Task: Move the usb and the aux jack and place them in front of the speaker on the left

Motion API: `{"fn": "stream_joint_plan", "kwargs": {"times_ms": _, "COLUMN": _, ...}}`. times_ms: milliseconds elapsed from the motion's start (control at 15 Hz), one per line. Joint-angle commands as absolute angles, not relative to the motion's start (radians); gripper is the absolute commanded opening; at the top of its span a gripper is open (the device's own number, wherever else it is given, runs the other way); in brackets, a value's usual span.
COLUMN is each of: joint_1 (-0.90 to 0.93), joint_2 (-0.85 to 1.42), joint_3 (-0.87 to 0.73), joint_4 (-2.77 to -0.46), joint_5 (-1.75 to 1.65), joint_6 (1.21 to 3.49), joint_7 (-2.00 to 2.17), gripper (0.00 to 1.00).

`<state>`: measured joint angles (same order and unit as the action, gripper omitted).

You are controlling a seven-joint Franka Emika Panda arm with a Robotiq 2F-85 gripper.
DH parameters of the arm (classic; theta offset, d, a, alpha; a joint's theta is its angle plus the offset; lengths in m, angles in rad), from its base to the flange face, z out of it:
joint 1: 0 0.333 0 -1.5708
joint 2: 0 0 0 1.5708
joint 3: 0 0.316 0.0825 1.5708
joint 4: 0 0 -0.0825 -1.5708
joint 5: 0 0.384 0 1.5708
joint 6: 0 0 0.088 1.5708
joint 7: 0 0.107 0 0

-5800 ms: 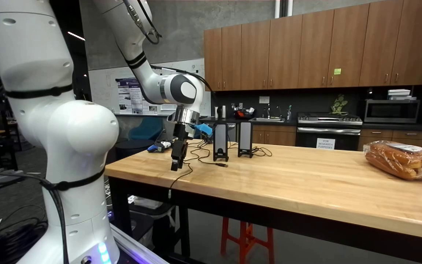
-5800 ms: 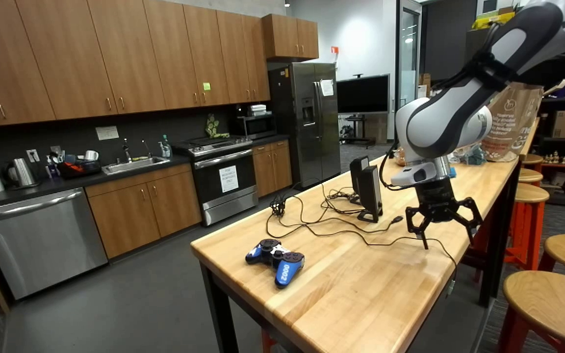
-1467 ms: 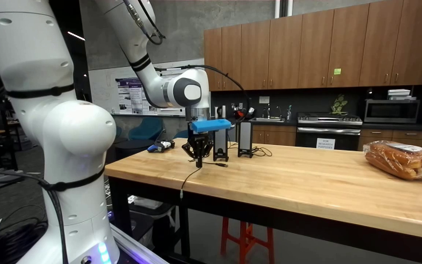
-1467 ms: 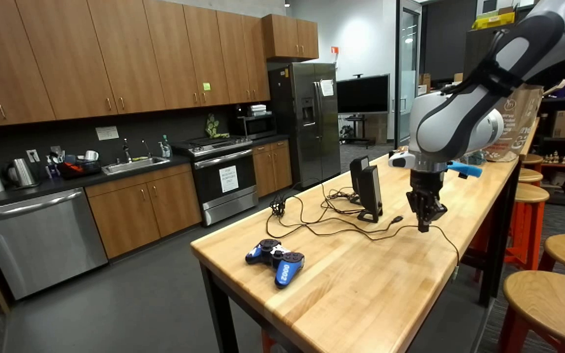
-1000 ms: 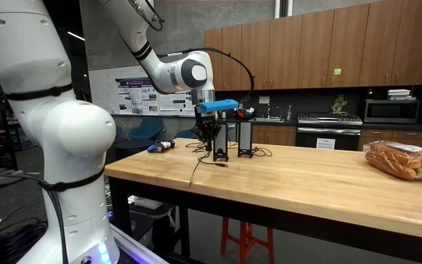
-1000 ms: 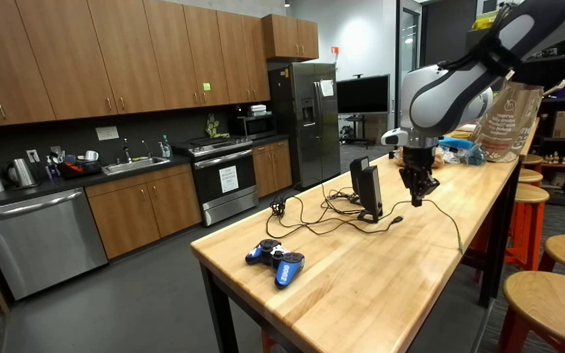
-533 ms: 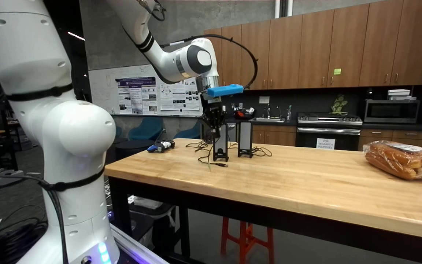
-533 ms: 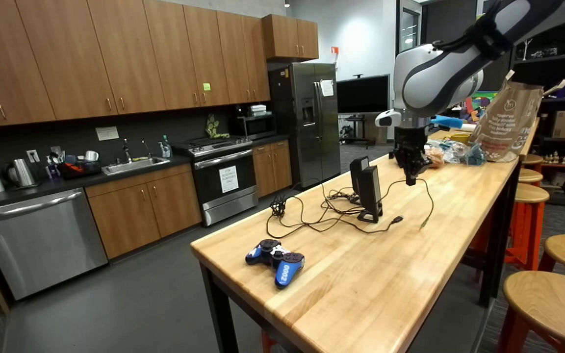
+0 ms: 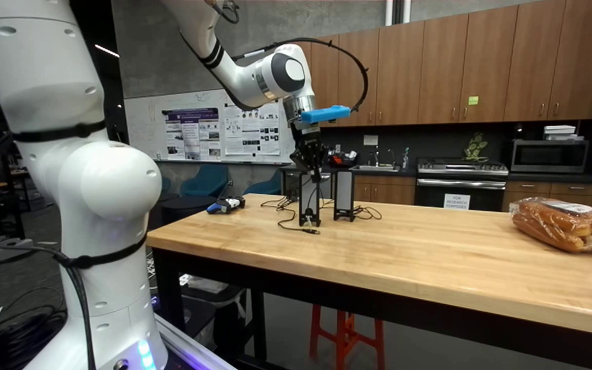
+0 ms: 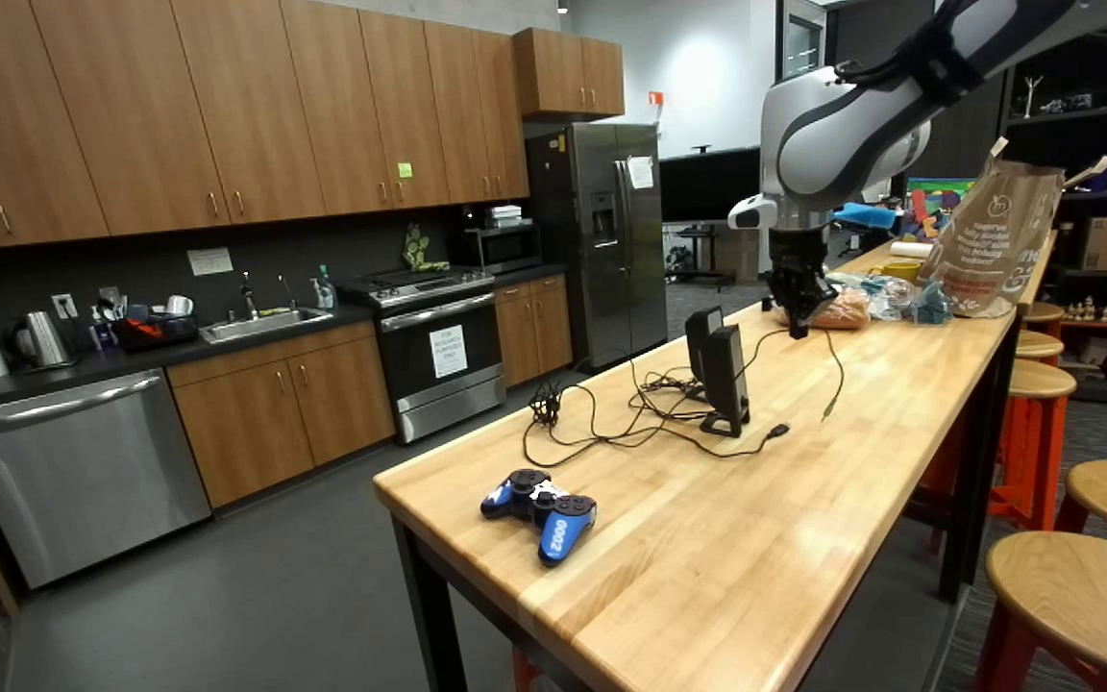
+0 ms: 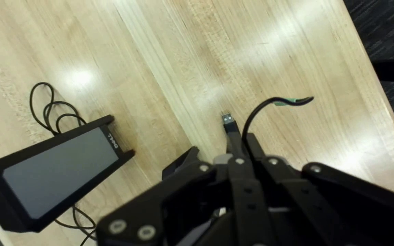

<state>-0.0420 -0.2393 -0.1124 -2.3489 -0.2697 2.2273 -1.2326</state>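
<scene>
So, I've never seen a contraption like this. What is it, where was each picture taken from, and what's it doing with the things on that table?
The big white machine is a robot arm, leaning out over a wooden table. Two pictures come from cameras standing apart from it, in different spots; the third comes from a camera on its wrist, looking down past its black jaws.

On the table stand a speaker and its twin. A USB plug, a game controller and some bagged bread lie there too.

The jaws are shut on a thin black cord, holding it above the table; its greenish audio plug hangs down. Whether that plug's tip touches the wood, I can't quite tell.
</scene>
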Motion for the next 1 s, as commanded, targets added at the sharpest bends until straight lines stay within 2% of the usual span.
{"fn": "stream_joint_plan", "kwargs": {"times_ms": 0, "joint_1": -0.052, "joint_2": -0.173, "joint_3": -0.120, "joint_4": -2.267, "joint_5": -0.297, "joint_6": 2.199, "joint_7": -1.252, "gripper": 0.01}}
{"fn": "stream_joint_plan", "kwargs": {"times_ms": 400, "joint_1": -0.058, "joint_2": -0.084, "joint_3": -0.134, "joint_4": -2.197, "joint_5": -0.243, "joint_6": 2.233, "joint_7": -1.357, "gripper": 0.01}}
{"fn": "stream_joint_plan", "kwargs": {"times_ms": 867, "joint_1": -0.065, "joint_2": -0.013, "joint_3": -0.132, "joint_4": -2.157, "joint_5": -0.028, "joint_6": 2.282, "joint_7": -1.686, "gripper": 0.01}}
{"fn": "stream_joint_plan", "kwargs": {"times_ms": 933, "joint_1": -0.067, "joint_2": -0.010, "joint_3": -0.129, "joint_4": -2.154, "joint_5": -0.023, "joint_6": 2.274, "joint_7": -1.705, "gripper": 0.29}}
